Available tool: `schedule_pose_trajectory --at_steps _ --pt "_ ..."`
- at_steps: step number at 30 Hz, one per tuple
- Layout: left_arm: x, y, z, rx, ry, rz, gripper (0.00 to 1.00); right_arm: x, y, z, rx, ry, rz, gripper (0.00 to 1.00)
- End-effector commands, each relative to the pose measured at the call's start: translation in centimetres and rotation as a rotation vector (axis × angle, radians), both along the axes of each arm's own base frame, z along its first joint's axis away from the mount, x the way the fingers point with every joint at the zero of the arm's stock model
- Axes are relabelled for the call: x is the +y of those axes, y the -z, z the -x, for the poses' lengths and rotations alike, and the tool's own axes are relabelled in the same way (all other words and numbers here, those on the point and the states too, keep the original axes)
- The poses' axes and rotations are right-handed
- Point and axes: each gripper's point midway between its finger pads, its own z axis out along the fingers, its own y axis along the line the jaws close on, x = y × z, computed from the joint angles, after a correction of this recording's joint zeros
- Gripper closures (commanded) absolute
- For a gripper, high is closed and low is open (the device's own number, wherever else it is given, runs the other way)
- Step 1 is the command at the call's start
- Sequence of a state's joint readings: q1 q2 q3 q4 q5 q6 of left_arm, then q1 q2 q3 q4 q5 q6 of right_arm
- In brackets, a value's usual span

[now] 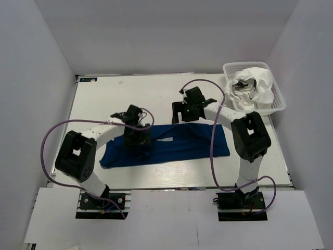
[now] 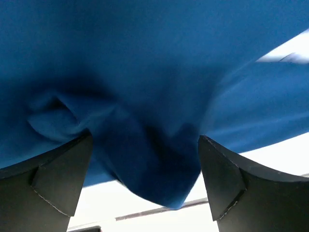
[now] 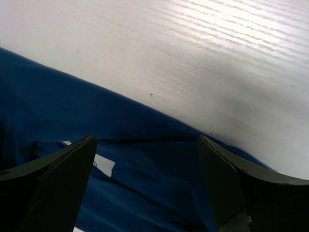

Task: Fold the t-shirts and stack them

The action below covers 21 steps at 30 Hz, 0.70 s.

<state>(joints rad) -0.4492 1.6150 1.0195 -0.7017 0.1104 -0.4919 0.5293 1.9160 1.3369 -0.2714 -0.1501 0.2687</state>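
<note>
The navy blue t-shirt (image 1: 177,143) lies in a long band across the table's middle. My left gripper (image 1: 139,141) is down on its left part. In the left wrist view it (image 2: 145,186) is open, with a bunched fold of blue cloth (image 2: 149,159) between the wide-apart fingers. My right gripper (image 1: 188,117) is at the shirt's far edge. In the right wrist view it (image 3: 145,188) is open over the blue cloth (image 3: 159,159), where a small white label (image 3: 104,165) shows. The white t-shirt (image 1: 255,86) lies crumpled in the basket.
The white lattice basket (image 1: 278,101) stands at the table's far right corner. The white table (image 1: 119,94) is walled by pale panels on the left, back and right. Purple cables loop beside both arms.
</note>
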Motion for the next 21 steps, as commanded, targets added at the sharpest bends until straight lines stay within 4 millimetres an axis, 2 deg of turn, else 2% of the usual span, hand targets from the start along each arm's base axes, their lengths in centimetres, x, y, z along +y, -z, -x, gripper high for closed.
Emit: schedule_pose_trajectory --at_steps 1,2,4,6,7,8,10,12,14,16,18,20,21 --pt "-0.6 -0.6 2.8 0.0 -0.019 0.108 0.0 1.2 -1.3 1.4 -0.012 -0.062 -0.029 0.1" --pt "-0.2 0.8 4.6 0.046 -0.038 0.11 0.0 0.6 0.2 2.9 0.029 -0.068 -0.01 0.1" --pt "0.0 1.8 6.0 0.081 -0.042 0.122 0.0 1.0 0.2 4.8 0.057 -0.103 -0.026 0.1" --pt "-0.1 1.7 5.9 0.074 -0.057 0.132 0.0 0.2 1.3 6.9 0.105 -0.117 -0.014 0.1" --pt "0.0 1.9 6.2 0.084 -0.066 0.129 0.0 0.3 0.6 7.6 0.093 -0.129 -0.015 0.1" --pt "0.2 2.0 6.1 0.08 -0.069 0.122 0.0 -0.7 1.6 8.6 0.12 -0.124 0.015 0.1" --pt "0.3 1.8 6.0 0.078 -0.073 0.111 0.0 -1.1 0.9 9.2 0.108 -0.139 0.036 0.1" --pt "0.8 1.8 6.2 0.088 -0.071 0.083 0.0 -1.9 1.2 10.0 0.13 -0.143 0.066 0.1" --pt "1.7 1.8 6.4 0.101 -0.091 0.043 0.0 -2.3 0.0 10.2 0.107 -0.146 0.07 0.1" --pt "2.0 1.0 5.7 0.07 -0.092 0.02 0.0 -2.8 -0.2 11.0 0.104 -0.154 0.081 0.1" --pt "2.3 0.4 5.7 0.07 -0.095 0.008 0.0 -4.1 -0.4 11.6 0.099 -0.137 0.116 0.1" --pt "2.1 -1.0 4.9 0.037 -0.088 0.011 0.0 -5.7 -0.3 12.3 0.102 -0.113 0.164 0.1" --pt "2.0 -2.4 4.3 0.011 -0.091 0.014 0.0 -6.7 0.1 12.4 0.101 -0.082 0.208 0.1"
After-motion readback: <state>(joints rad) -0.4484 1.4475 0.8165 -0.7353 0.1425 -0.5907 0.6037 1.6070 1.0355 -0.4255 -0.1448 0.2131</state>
